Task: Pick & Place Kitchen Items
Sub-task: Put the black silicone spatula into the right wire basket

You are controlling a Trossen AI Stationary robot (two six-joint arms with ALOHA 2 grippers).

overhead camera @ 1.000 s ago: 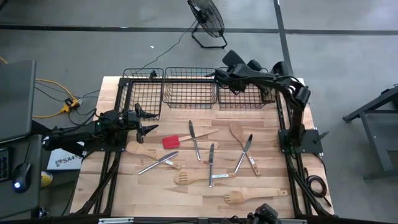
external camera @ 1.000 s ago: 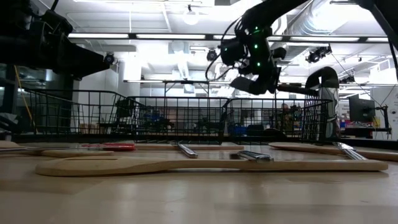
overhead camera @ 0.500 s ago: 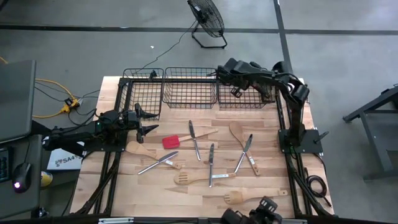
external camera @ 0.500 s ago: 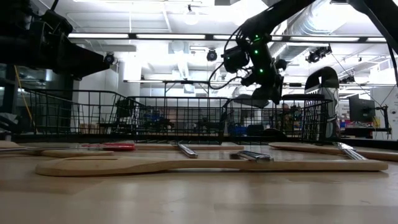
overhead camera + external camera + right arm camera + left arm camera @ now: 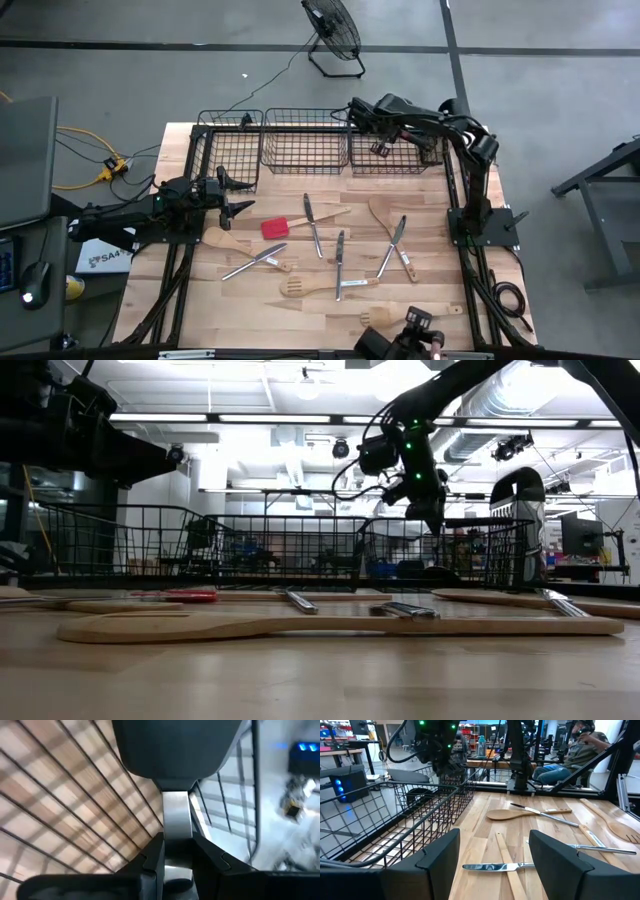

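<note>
My right gripper [image 5: 380, 143] hangs over the right black wire basket [image 5: 400, 165] at the table's far edge, pointing down, as the low view [image 5: 432, 520] also shows. It is shut on the silver neck of a black utensil [image 5: 176, 825]. My left gripper [image 5: 240, 195] waits open and empty at the table's left side [image 5: 492, 845]. A red-headed spatula [image 5: 275, 227], pale wooden spoons and a slotted spatula [image 5: 300, 288], and silver knives [image 5: 340, 262] lie flat on the table. My right gripper pinches a flat silver strip of the utensil [image 5: 176, 810] between its two fingers. The fingers point down from above the basket. The utensil is lifted clear, over the basket's wire floor. Which end of the utensil it is, the fingers hide.
Three black wire baskets stand in a row along the far edge, the left one [image 5: 228, 150] and the middle one [image 5: 305, 140] beside the right one. A wooden fork-like spatula [image 5: 385, 316] lies near the front edge. A person sits beyond the table in the left wrist view [image 5: 580, 750].
My right gripper has tipped from slanting to pointing down. It has gone down, over the right basket, still shut on the black utensil.
</note>
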